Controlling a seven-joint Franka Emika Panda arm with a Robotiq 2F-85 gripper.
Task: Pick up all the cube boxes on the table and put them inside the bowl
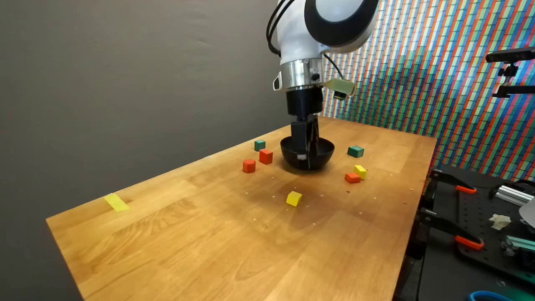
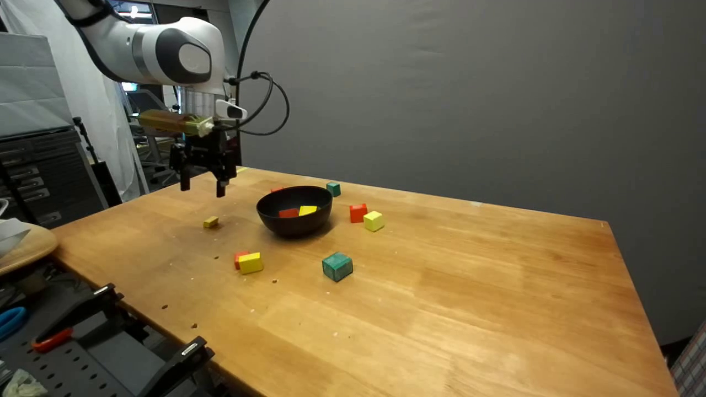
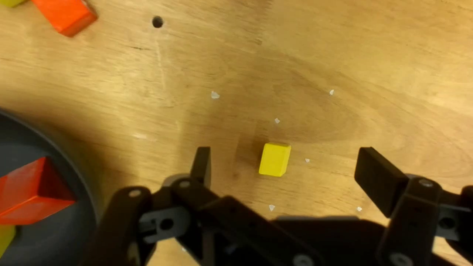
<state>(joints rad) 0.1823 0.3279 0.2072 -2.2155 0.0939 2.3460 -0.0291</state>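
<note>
Gripper [image 2: 203, 190] is positioned above the lone yellow cube [image 2: 210, 222], jaws spread wide; in the wrist view the cube is framed between them, apart from both. In an exterior view that cube is placed left of the black bowl [image 2: 292, 227], on the wooden table [image 2: 469, 309]. Inside the bowl, a red cube [image 2: 288, 213] and a yellow cube [image 2: 308, 210] are contained, side by side. Right of the bowl, a bright red cube [image 2: 358, 213] and a pale yellow cube [image 2: 374, 220] are set close together; contact cannot be told. In an exterior view, left of the bowl, a nearer red cube [image 1: 249, 166], a farther red cube [image 1: 266, 156] and, farther still, a small green cube [image 1: 259, 145] are seen. Right of the bowl, an orange-red cube [image 1: 352, 178] is set just beside another yellow cube [image 1: 360, 171]; a dark green cube [image 1: 355, 151] is placed beyond. Far left, a flat yellow strip [image 1: 117, 202] is laid.
</note>
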